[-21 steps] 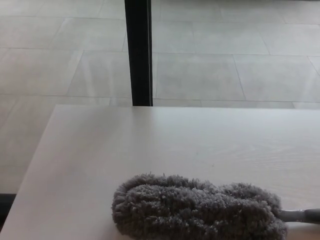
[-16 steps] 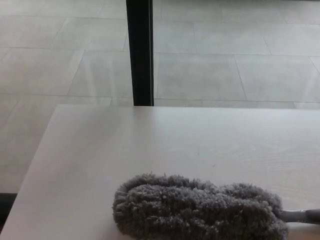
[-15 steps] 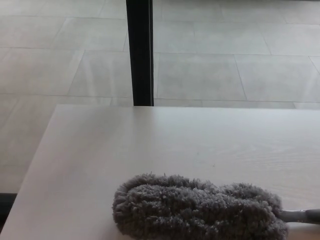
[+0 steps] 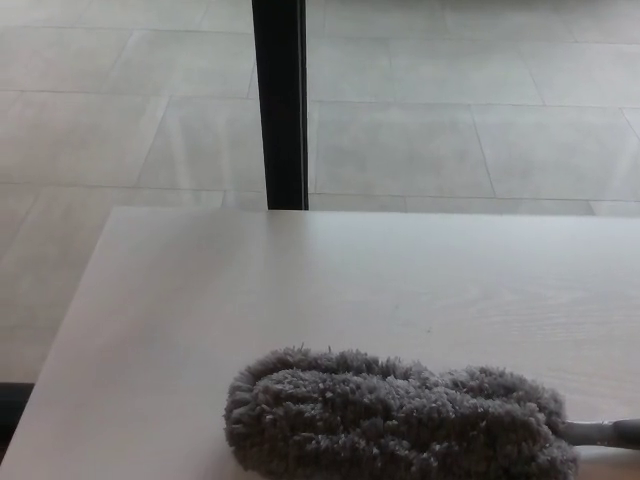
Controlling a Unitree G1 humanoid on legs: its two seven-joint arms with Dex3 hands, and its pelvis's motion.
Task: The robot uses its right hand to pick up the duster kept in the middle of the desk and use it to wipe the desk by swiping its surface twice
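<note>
Pale grey floor tiles (image 4: 120, 120) filled the upper part of the head view, crossed by thin grout lines. A black vertical post (image 4: 278, 100) rose left of centre and met the far edge of the desk (image 4: 200, 300), a light wood-grain surface that occupied the lower part of the view. On the desk's near portion lay the duster (image 4: 395, 420), its fluffy grey head stretched lengthwise from just left of centre toward the right, with its lower edge cut off by the bottom of the picture. At the head's right end a slim grey handle (image 4: 605, 432) ran out to the right edge of the view, resting low over the desk. Neither robot hand appeared, so the state of the fingers could not be told.
</note>
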